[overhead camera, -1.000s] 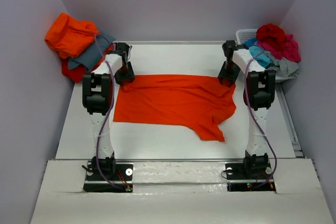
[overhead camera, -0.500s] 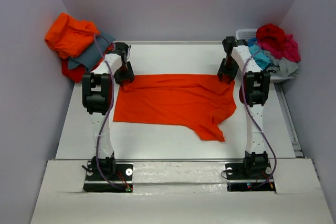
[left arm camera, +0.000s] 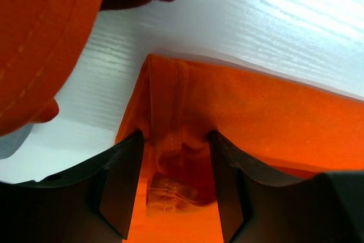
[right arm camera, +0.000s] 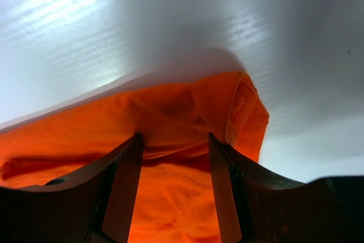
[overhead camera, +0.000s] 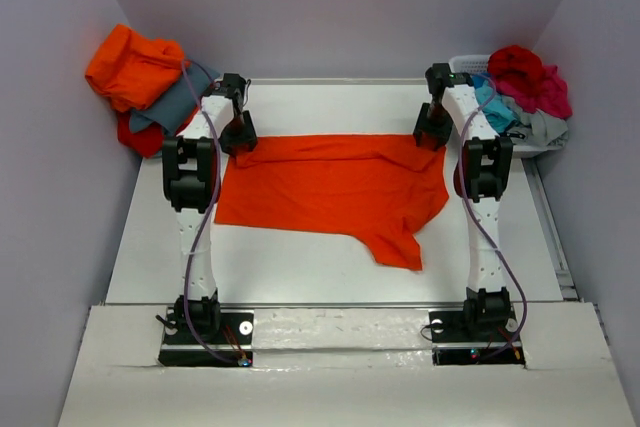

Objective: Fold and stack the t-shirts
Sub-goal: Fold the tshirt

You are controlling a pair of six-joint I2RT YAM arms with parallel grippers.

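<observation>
A bright orange t-shirt (overhead camera: 330,187) lies spread across the middle of the table, one sleeve pointing toward the near edge. My left gripper (overhead camera: 240,137) sits at its far left corner. In the left wrist view, the hemmed corner (left arm camera: 170,112) is bunched between the jaws of that gripper (left arm camera: 175,140) and touches both fingers. My right gripper (overhead camera: 432,132) sits at the far right corner. Its wrist view shows the ribbed edge (right arm camera: 247,112) beside the gripper (right arm camera: 175,138), with cloth stretched between both fingertips. Both pairs of jaws stand partly apart on the cloth.
A heap of orange (overhead camera: 135,67), grey (overhead camera: 180,97) and red t-shirts lies off the table's far left corner. A white slatted basket (overhead camera: 465,65) at the far right holds red, turquoise and grey shirts (overhead camera: 525,82). Walls close in on both sides.
Both grippers have moved toward the far edge, taking the shirt's far edge with them. The folded band along that edge is still there and the whole shirt has slid back slightly.
</observation>
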